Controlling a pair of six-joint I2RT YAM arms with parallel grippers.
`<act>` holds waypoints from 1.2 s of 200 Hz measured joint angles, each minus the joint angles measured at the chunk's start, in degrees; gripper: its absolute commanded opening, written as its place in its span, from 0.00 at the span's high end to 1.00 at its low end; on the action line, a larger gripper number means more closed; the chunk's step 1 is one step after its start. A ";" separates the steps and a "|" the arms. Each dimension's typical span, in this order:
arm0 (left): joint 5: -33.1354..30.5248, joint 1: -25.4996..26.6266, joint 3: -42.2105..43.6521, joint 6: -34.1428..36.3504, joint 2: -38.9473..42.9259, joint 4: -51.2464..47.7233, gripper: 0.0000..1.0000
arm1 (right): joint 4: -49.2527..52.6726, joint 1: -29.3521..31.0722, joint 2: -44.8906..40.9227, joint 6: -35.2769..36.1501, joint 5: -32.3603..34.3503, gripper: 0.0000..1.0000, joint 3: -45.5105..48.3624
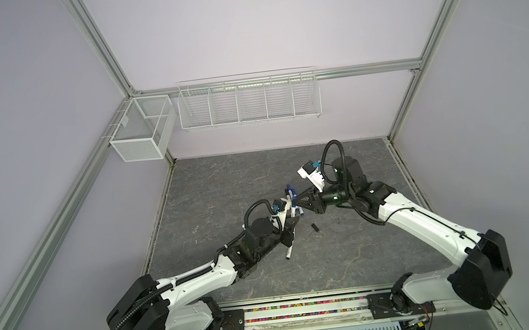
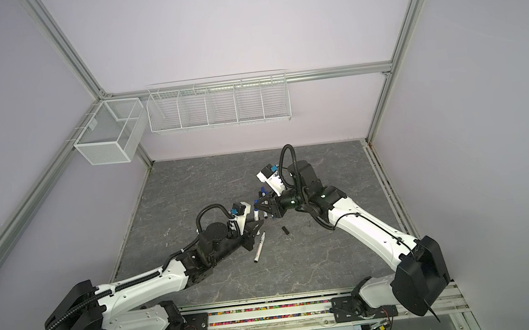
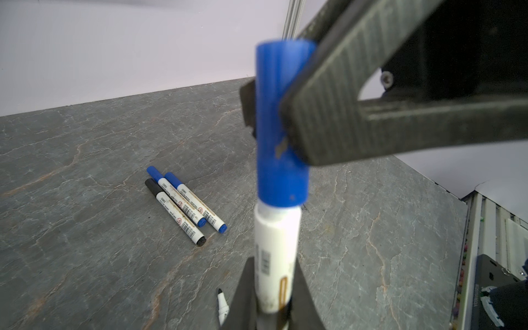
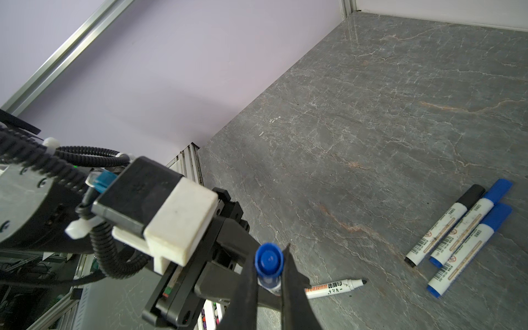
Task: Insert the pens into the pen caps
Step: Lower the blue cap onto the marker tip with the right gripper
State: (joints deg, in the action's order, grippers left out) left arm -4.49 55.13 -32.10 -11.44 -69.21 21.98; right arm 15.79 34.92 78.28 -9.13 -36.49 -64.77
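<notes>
Jaws of my left gripper [image 3: 273,274] are clamping shut on the barrel of a slim white marker pen with a printed label [image 3: 275,237], holding it clear of the table. My right gripper [image 4: 270,264] is gripping a short blue plastic cap [image 3: 281,171] just as tightly, one black finger pressing on either side. That cap is sitting over the pen's tip end with a narrow white collar showing beneath its rim; whether it is fully seated I cannot tell. On the grey veined stone-look tabletop [image 1: 299,268], three capped white pens [image 3: 183,204] are lying flat, two blue-capped and one black-capped, touching side by side. Nearer my grippers an uncapped white pen with a black tip [image 4: 335,286] is lying alone, and a small black cap [image 1: 413,218] is resting apart from it. Pale lilac walls [image 1: 259,24] are enclosing the cell behind aluminium rails [image 1: 363,69]. A white wire basket with five compartments [image 1: 249,103] and a white mesh box [image 1: 142,128] are hanging at the back.
</notes>
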 measured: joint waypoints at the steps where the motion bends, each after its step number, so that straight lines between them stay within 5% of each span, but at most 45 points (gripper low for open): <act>1: 0.02 0.00 0.00 0.00 0.00 -0.02 1.00 | 0.11 0.00 0.00 0.00 0.00 0.90 -0.04; 176: 1.33 0.76 0.50 2.73 0.00 -1.33 1.00 | 13.60 0.00 1.95 5.60 0.63 0.90 -6.16; 197: 0.57 1.42 0.50 3.13 -0.11 -1.51 1.00 | 14.05 0.00 1.95 5.55 0.59 0.84 -6.16; 222: -0.92 2.40 0.52 3.67 -0.70 0.79 1.00 | 16.09 0.35 1.88 4.11 0.11 0.59 -5.95; 240: -1.81 2.82 0.52 3.82 -0.90 4.50 1.00 | 17.64 1.44 1.68 3.04 0.26 0.51 -5.27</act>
State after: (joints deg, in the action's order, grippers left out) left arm -6.31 57.95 -31.57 -7.62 -70.11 26.48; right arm 33.43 36.36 79.96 -6.09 -36.23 -70.04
